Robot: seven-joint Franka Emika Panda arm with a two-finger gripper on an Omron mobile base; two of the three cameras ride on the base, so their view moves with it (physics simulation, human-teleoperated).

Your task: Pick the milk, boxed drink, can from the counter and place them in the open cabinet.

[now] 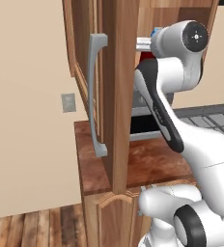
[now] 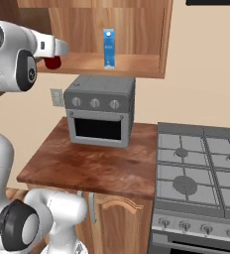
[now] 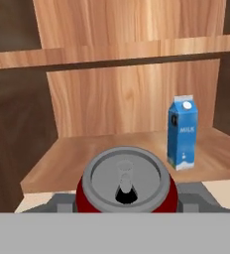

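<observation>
Nearest the hand camera, the can (image 3: 127,186) is sitting upright between the fingers of the gripper (image 3: 127,201), which is pinching it at the sides, silver top facing the lens. Ahead and slightly lower, the cabinet (image 3: 137,104) shelf is lying open, with the milk (image 3: 182,133) standing upright on its right half, well apart from the can. Judged from this, the free left half of the shelf is lying straight ahead of the hand, so the placing calls for a forward reach clear of the milk.

Glossy white, rounded robot arm (image 1: 201,144) — dark grey joint bands, a black round end cap (image 1: 195,35) marked with small white dots.
</observation>
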